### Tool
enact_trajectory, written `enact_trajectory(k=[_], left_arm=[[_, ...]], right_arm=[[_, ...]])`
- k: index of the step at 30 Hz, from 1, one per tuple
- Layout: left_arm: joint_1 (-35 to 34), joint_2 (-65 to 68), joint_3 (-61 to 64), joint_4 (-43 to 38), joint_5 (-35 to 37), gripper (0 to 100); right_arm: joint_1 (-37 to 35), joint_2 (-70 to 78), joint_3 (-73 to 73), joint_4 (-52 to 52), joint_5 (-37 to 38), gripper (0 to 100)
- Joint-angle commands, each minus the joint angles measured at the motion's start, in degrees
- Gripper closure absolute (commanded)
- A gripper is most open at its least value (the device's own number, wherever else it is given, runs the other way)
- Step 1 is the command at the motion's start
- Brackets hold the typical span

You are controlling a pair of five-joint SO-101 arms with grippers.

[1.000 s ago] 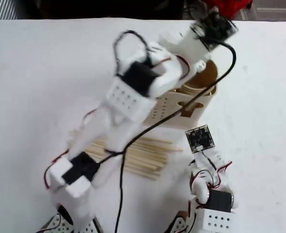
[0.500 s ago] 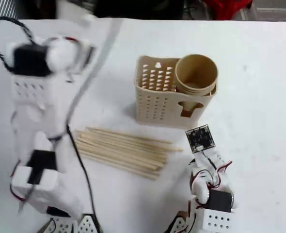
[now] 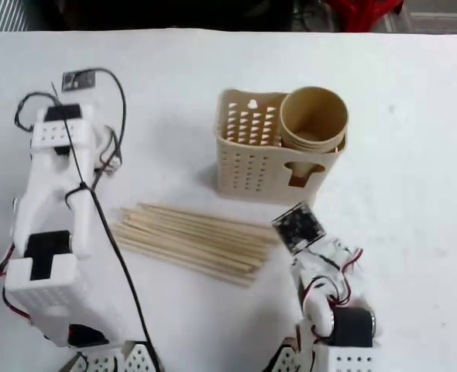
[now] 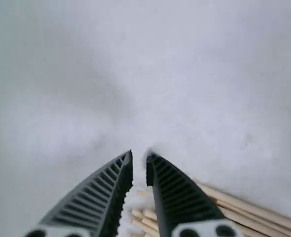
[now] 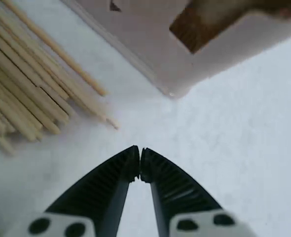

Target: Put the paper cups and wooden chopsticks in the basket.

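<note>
White table (image 3: 414, 116) is viewed from above. Left gripper (image 4: 139, 158), slightly open and empty, has been swung back from basket (image 3: 248, 167) to chopsticks (image 3: 197, 242). Right gripper (image 5: 139, 152) is closed nearby. Cups (image 3: 314, 116) are seated in basket, so only the chopsticks are judged left.

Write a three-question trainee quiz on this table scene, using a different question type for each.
1. True or false: the stacked brown paper cups stand inside the cream perforated plastic basket.
2. Multiple choice: the bundle of wooden chopsticks lies A) in the basket, B) on the white table outside the basket, C) clamped in a tool.
3. Fill in the blank: the right arm's tool is ____ (open or shut), with nothing in it.

Key: 1 true; 2 B; 3 shut.
</note>
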Motion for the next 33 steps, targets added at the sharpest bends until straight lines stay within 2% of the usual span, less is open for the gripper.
enact_trajectory(k=[1, 3, 10, 17, 22, 26, 30, 33], left_arm=[[-1.8, -0.5, 4.4, -8.5, 0.9, 93], [-2.3, -0.5, 5.5, -11.0, 0.9, 93], [-2.8, -0.1, 5.7, -11.4, 0.9, 93], [-3.4, 0.0, 5.7, -12.7, 0.5, 93], [-3.2, 0.0, 5.7, -14.4, 0.4, 93], [-3.0, 0.0, 5.6, -14.8, 0.4, 93], [-3.0, -0.1, 5.3, -14.8, 0.4, 93], [-3.0, -0.3, 5.5, -14.8, 0.4, 93]], right_arm=[[-8.4, 7.5, -9.6, 0.3, 0.2, 97.4], [-11.5, 16.0, -15.6, 0.3, 0.1, 97.4], [-25.3, 51.0, -39.6, -1.5, -5.9, 97.5], [-36.0, 73.9, -45.1, -12.9, -5.9, 97.4], [-37.7, 85.5, -45.4, -21.8, -5.7, 97.4], [-37.3, 91.4, -45.4, -25.2, -2.0, 95.2], [-37.4, 93.9, -44.9, -29.6, -6.4, 88.5], [-37.2, 94.6, -44.7, -31.4, -8.9, 87.8]])
